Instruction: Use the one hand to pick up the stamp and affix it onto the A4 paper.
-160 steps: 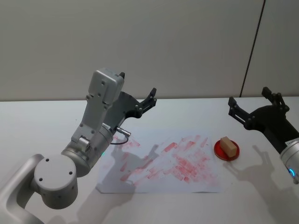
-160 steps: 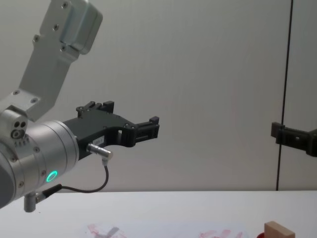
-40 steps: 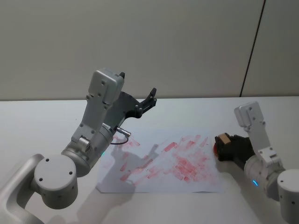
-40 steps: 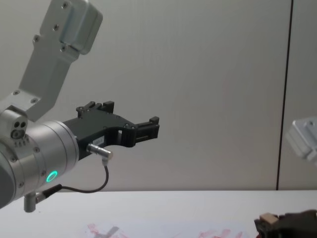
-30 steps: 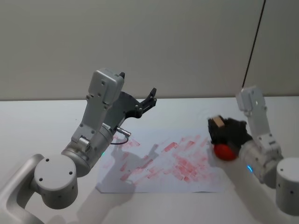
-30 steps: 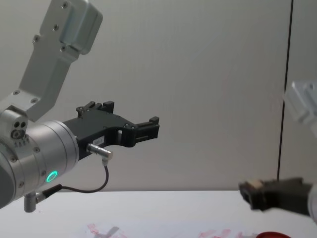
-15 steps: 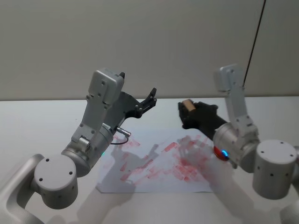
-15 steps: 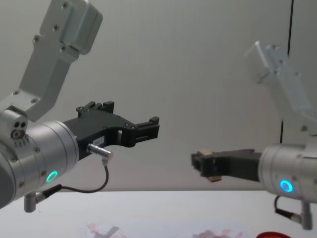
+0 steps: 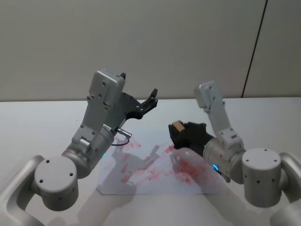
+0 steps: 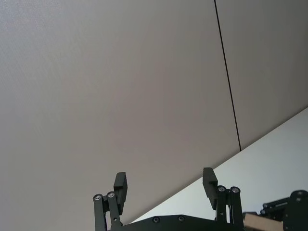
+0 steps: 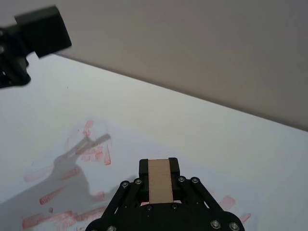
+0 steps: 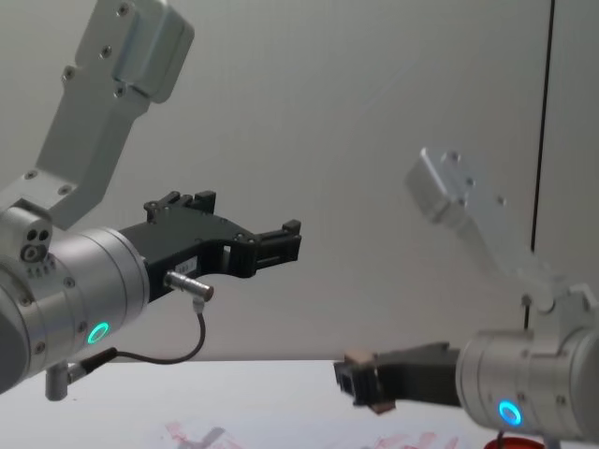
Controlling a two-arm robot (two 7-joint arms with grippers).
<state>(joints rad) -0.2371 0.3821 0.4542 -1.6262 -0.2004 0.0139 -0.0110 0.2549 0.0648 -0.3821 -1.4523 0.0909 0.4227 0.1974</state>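
My right gripper (image 9: 178,132) is shut on the stamp (image 9: 177,125), a small tan wooden block held between its black fingers. In the right wrist view the stamp (image 11: 159,180) sits upright in the right gripper (image 11: 159,169). The A4 paper (image 9: 141,165) lies flat on the table with pinkish-red prints across it. The stamp (image 12: 361,357) hangs a little above the paper's middle, apart from it. My left gripper (image 9: 139,85) stands open and raised over the paper's far left corner; its fingers (image 10: 120,182) hold nothing.
The white tabletop (image 9: 37,122) runs back to a grey wall. A round red disc (image 12: 493,442) peeks out low at the right, under the right arm. The left arm's cable (image 9: 123,134) hangs above the paper's left part.
My right gripper has picked the stamp up from the red disc and carried it leftward to over the paper's middle. The left arm has not moved.
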